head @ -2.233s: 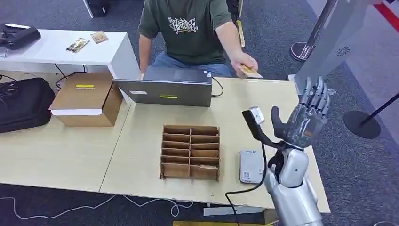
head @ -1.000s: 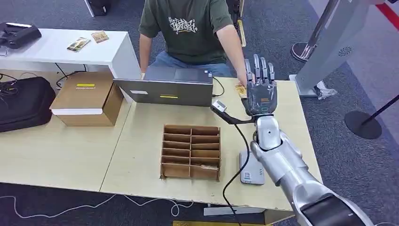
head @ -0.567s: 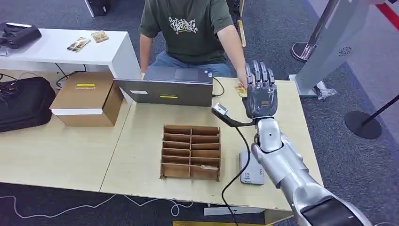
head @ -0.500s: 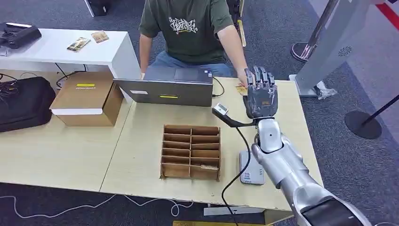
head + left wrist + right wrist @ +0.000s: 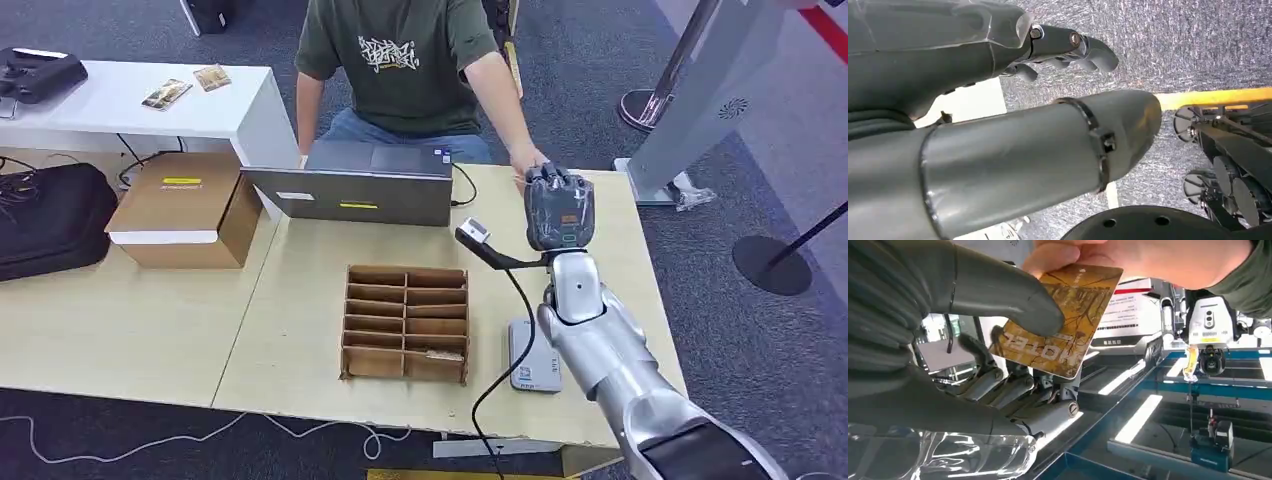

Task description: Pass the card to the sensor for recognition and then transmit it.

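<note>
A golden-brown card (image 5: 1068, 325) is pinched between the thumb (image 5: 998, 295) and the fingers of my right hand (image 5: 938, 355). A person's hand (image 5: 1128, 255) still holds the card's other end. In the head view my right hand (image 5: 558, 210) is raised over the table's far edge, fingers curled in, right against the person's hand (image 5: 527, 160); the card is hidden behind it. The white card sensor (image 5: 522, 365) lies flat near the table's front edge, partly under my forearm. My left hand (image 5: 1068, 47) hangs low over the carpet, open and holding nothing.
A cardboard slot organizer (image 5: 405, 322) sits mid-table, left of the sensor. A grey laptop (image 5: 350, 185) stands at the far edge before the seated person. A small scanner head on a black cable (image 5: 472, 236) juts beside my wrist. A cardboard box (image 5: 185, 208) and black bag (image 5: 50, 220) lie left.
My right hand swung from the table's right side to the person's hand at the far edge. Its spread fingers have curled in around the offered card.
</note>
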Motion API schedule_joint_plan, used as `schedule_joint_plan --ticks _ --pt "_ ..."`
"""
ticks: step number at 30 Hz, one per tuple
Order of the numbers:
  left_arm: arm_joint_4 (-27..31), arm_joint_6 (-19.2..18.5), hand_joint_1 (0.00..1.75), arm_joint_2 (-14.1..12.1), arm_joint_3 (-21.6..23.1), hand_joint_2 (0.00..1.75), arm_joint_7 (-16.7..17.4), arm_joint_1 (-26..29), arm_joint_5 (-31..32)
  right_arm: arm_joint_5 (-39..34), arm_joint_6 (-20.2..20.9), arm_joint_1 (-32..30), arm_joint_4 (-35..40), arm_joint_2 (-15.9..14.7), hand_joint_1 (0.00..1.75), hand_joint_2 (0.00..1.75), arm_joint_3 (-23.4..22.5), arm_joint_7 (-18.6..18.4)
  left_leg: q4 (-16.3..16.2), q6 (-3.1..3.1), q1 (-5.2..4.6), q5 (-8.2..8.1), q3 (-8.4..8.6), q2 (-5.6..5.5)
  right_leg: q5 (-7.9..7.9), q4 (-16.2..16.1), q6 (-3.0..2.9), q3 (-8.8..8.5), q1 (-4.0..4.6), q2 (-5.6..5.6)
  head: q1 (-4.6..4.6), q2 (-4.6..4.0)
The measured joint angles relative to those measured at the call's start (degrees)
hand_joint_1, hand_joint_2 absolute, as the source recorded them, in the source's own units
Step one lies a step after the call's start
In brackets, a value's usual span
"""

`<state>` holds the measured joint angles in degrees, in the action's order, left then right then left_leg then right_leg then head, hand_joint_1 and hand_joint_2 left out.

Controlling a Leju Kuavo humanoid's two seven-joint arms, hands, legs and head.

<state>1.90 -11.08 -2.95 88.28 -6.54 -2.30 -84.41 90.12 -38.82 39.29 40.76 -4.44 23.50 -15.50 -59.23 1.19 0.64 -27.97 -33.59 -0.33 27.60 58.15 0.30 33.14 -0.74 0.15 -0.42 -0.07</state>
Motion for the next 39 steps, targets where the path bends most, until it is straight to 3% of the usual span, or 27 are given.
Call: schedule_joint_plan --ticks 9,13,16,18,21,23,29,39 --pt "0.00 0.02 0.00 0.00 0.00 0.00 0.00 0.01 0.02 0.00 0.00 0.00 -0.13 0.07 1.75 1.75 -0.11 0.19 0.00 0.00 0.00 0.00 0.00 0.00 0.00 0.00 0.00 0.00 0.00 0.00 0.00 0.00" --pt "0.00 -0.07 0.00 0.00 0.00 0.00 0.00 0.00 -0.02 -3.03 0.35 -0.01 -0.88 1.01 1.75 1.75 -2.08 4.18 0.00 0.00 0.00 0.00 0.00 0.01 0.00 0.00 0.00 0.00 0.00 0.01 0.00 0.00" --pt "0.00 -0.15 0.00 0.02 0.00 0.00 0.00 0.00 -0.22 -15.90 6.23 -0.23 -0.70 3.02 1.75 1.75 -6.33 11.16 0.00 0.00 0.01 0.00 0.01 0.01 0.00 0.00 0.00 0.00 0.00 0.01 0.00 0.00" --pt "0.00 -0.20 0.00 0.04 0.00 0.00 0.11 0.00 -0.18 -32.10 17.00 -1.08 1.39 4.76 1.75 1.75 -11.57 16.93 0.00 0.00 0.01 0.01 0.01 -0.01 0.00 0.00 0.00 0.00 0.01 -0.01 0.02 0.00" --pt "0.00 -0.02 0.00 -0.02 0.00 0.00 0.46 -0.02 0.35 -44.58 25.89 -3.00 5.29 5.95 1.75 1.75 -17.03 19.21 0.00 0.00 0.00 0.00 0.00 -0.05 0.00 0.00 0.00 0.00 0.00 -0.05 0.00 0.00" --pt "0.00 0.22 0.00 -0.09 0.00 0.00 0.50 -0.10 0.88 -49.62 29.60 -3.91 7.35 6.21 1.75 1.75 -19.76 19.67 0.00 0.00 0.00 0.00 0.00 -0.05 0.00 -0.01 0.00 0.00 0.00 -0.05 0.00 0.00" --pt "0.00 0.31 0.00 -0.35 0.00 0.00 0.55 -0.29 1.38 -53.77 32.61 -7.75 13.39 6.16 1.75 1.75 -23.95 19.67 0.00 0.00 -0.01 0.00 0.01 -0.03 0.01 -0.03 0.01 0.02 0.00 -0.03 0.00 0.00" --pt "0.00 0.48 0.00 -0.42 0.00 0.00 1.11 -0.61 1.62 -54.73 33.20 -14.37 21.88 5.57 1.75 1.75 -25.16 18.69 0.00 0.00 0.00 0.00 0.01 -0.01 0.00 -0.02 0.00 0.03 0.00 0.00 -0.02 0.00"
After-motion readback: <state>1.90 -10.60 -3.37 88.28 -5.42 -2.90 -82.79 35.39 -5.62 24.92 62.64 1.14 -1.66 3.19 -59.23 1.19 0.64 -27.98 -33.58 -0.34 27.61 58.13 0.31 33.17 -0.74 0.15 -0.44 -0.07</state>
